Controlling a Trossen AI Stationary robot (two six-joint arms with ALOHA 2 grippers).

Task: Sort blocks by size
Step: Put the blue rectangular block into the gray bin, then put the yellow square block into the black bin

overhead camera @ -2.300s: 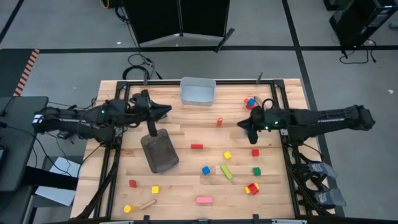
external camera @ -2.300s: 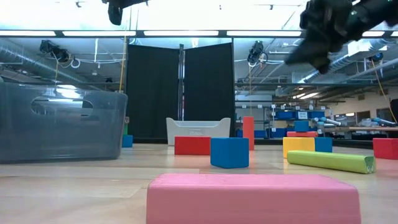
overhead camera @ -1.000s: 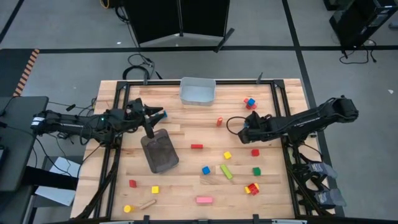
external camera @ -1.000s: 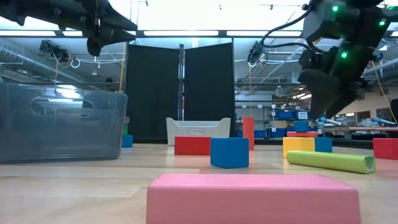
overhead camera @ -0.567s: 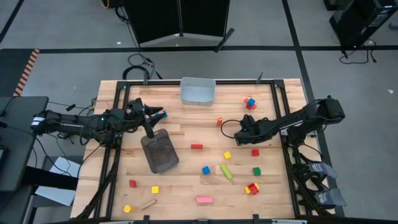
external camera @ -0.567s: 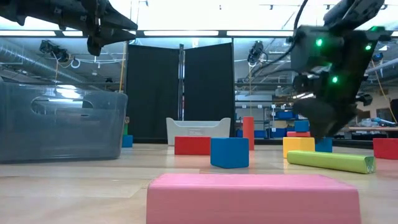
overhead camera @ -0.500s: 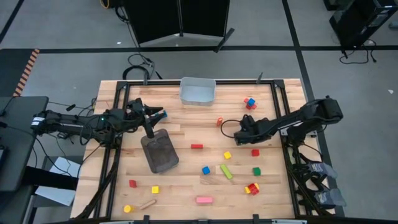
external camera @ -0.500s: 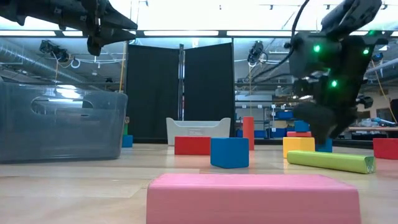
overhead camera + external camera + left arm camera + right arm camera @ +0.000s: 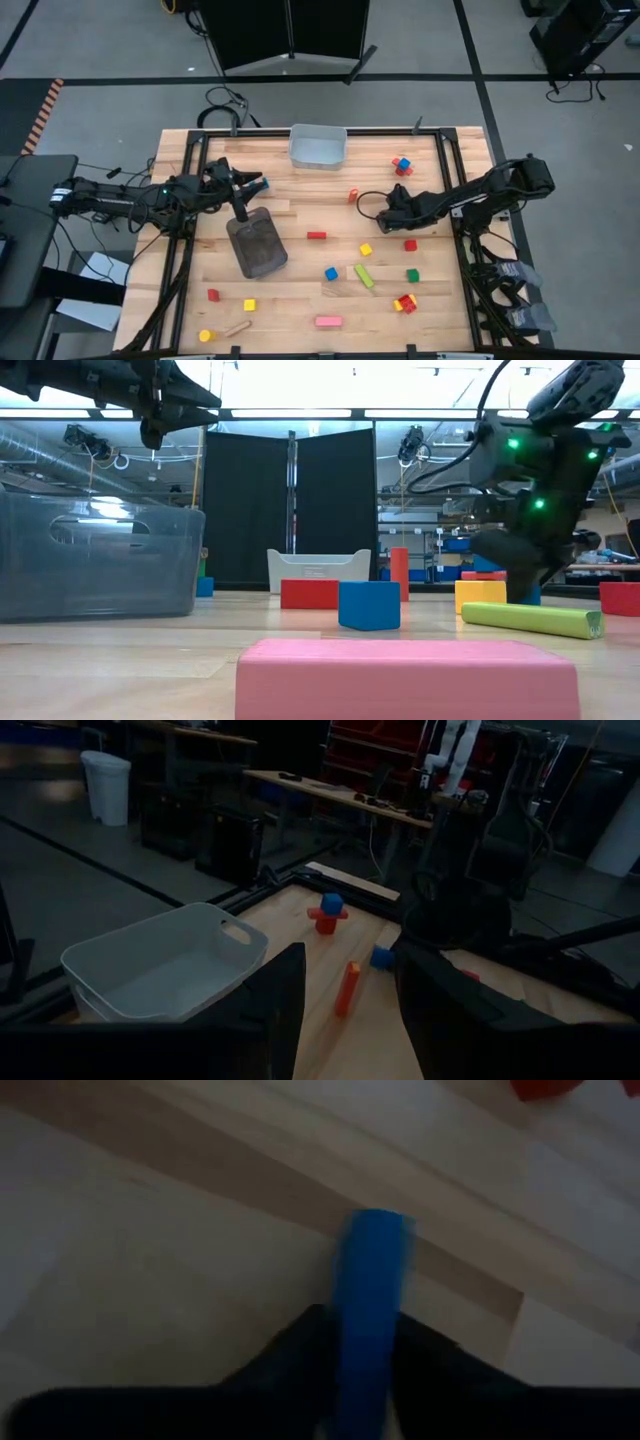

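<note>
One wooden table (image 9: 300, 300), black-framed. Two dark arms reaching in from opposite sides. One dark grey tray (image 9: 258, 248) lying flat on the left half, handle pointing toward the far edge. One light grey-blue bin (image 9: 318, 148) at the middle of the far edge.

Left gripper (image 9: 255, 183) raised above the tray's handle end, fingers apart, nothing seen between them. Right gripper (image 9: 382, 213) down at the table right of centre, fingers clamped on one blue block (image 9: 370, 1300) resting on the wood.

Other blocks scattered over the near and right parts:
- one pink bar (image 9: 327, 321) near the front edge
- one green bar (image 9: 363, 276) lying aslant
- one flat red bar (image 9: 316, 236) just right of the tray
- one upright red bar (image 9: 352, 195) near the right gripper
- one plain wood bar (image 9: 237, 328) front left, beside one yellow round piece (image 9: 205, 336)

Then cubes:
- one red cube (image 9: 410, 245) near the right gripper, another front left
- one yellow cube (image 9: 366, 249) mid-table, another front left
- one blue cube (image 9: 331, 272)
- one green cube (image 9: 412, 275)

Two huddles, pieces too small to count: red-and-blue cluster (image 9: 402, 165) far right, red-and-yellow cluster (image 9: 405, 303) front right.
</note>
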